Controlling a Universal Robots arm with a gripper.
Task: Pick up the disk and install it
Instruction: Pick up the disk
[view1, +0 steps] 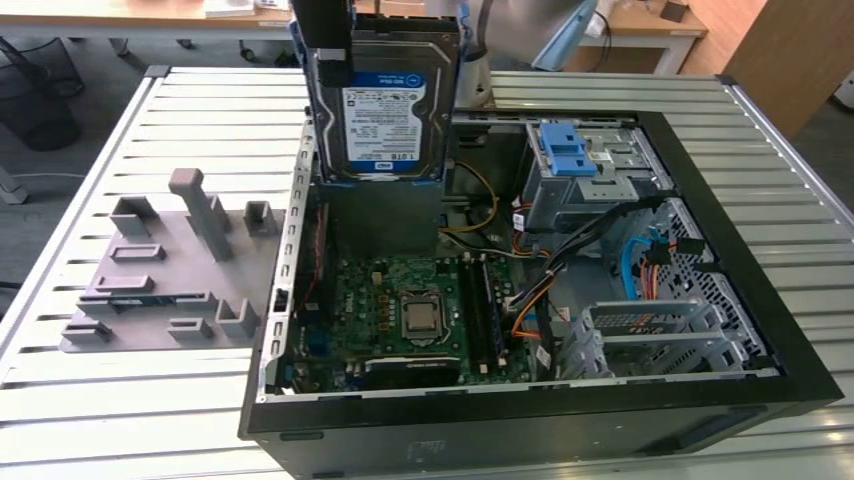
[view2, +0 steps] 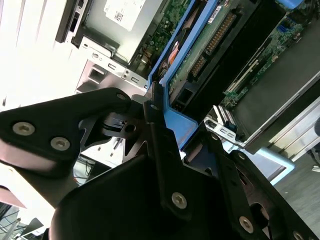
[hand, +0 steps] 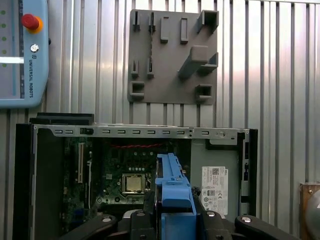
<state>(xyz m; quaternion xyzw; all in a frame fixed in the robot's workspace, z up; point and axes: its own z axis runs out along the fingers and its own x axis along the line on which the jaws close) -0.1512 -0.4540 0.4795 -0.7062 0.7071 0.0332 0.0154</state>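
Note:
The disk (view1: 387, 110), a silver hard drive with a white-and-blue label and a blue bracket, hangs upright above the open computer case (view1: 747, 300), near its far wall. My gripper (view1: 384, 28) is shut on its upper end, with a black finger down the disk's left side in the exterior view. In the second wrist view the gripper (view2: 170, 137) clamps the blue bracket, and the disk's (view2: 200, 45) green circuit side shows beyond. The first wrist view looks along the disk's (hand: 172, 187) blue edge, held in the gripper (hand: 172, 212).
A grey cage with blue latches (view1: 581, 160) sits at the case's far right. The motherboard (view1: 407, 305) lies below, and a grey box with a white sticker (hand: 215, 182) is under the disk. A grey fixture plate (view1: 167, 270) lies left of the case. A pendant (hand: 22, 50) rests on the slatted table (view1: 107, 420).

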